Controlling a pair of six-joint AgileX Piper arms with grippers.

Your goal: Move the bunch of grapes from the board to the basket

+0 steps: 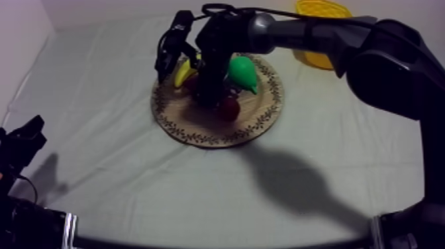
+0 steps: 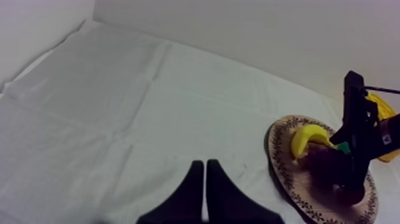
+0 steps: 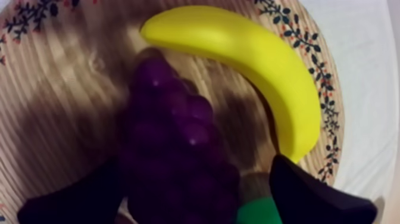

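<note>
Bunch of grapes (image 3: 172,149) is lying on the wooden board (image 3: 59,77), just one purple bunch, roughly in the board's middle. If you count everything up, you've got one bunch of grapes, one banana (image 3: 250,65), one pear (image 1: 243,73), one small red fruit (image 1: 228,107), one board, one yellow basket (image 1: 318,20) and two grippers.

The right gripper (image 3: 196,173) is down right over the grapes with its two black fingers (image 3: 315,196) spread apart, one on each side of the bunch. So the jaws are released and straddling it, not clamped. One finger looks like it's against the grapes. The other one has a gap on its side, with a bit of green pear showing there. The banana curves just beside the bunch, touching or very nearly.

In the top view, your right arm reaches in from the upper right, stretched across the table, wrist bent down onto the board. The basket sits behind that arm at the far right, well apart from the board.

The left gripper (image 2: 204,164) is parked low at the left side over the bare cloth (image 1: 132,179), fingers pressed together in a narrow wedge on nothing.
</note>
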